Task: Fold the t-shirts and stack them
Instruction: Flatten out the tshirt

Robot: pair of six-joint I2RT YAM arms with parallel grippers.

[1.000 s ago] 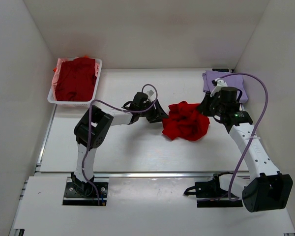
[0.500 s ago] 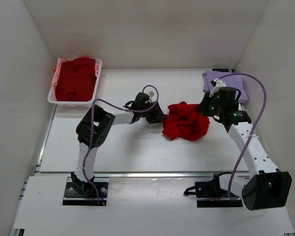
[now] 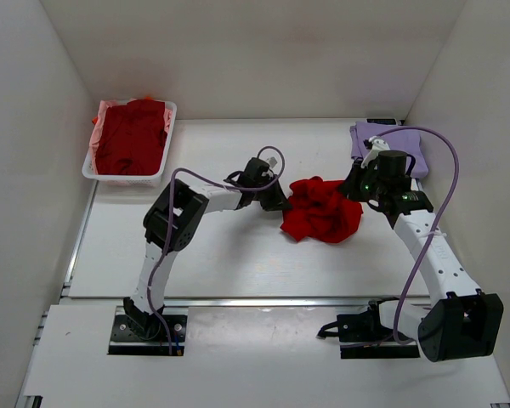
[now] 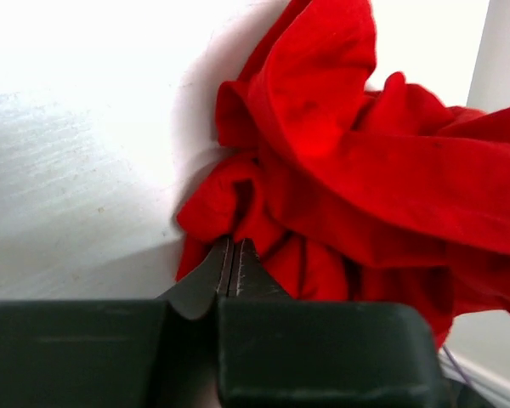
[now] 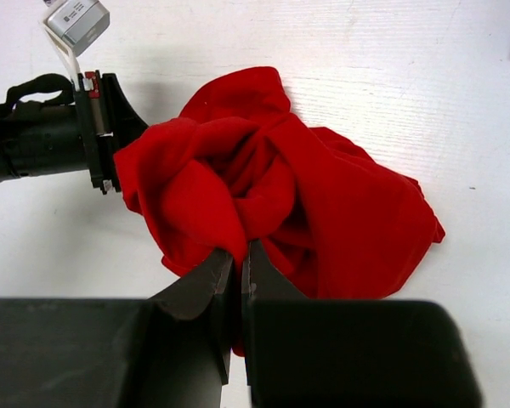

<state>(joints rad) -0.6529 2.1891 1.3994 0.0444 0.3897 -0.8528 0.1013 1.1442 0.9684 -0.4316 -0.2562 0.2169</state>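
Both arms reach forward, forearms angled inward. Left pincer (image 3: 280,202) is clamped on the crumpled red t-shirt (image 3: 323,212); right pincer (image 3: 351,189) is clamped on its opposite side. Left elbow has shifted right versus earlier; right arm has barely moved. Lavender t-shirt (image 3: 362,136) lies just beyond the right pincer.

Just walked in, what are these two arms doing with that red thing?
Both arms are working on a crumpled red t-shirt mid-table. The left tool and right tool are each shut on a fold of it from opposite sides. It is not folded yet. A lavender t-shirt lies at the far right; a maroon t-shirt fills the basket far left.
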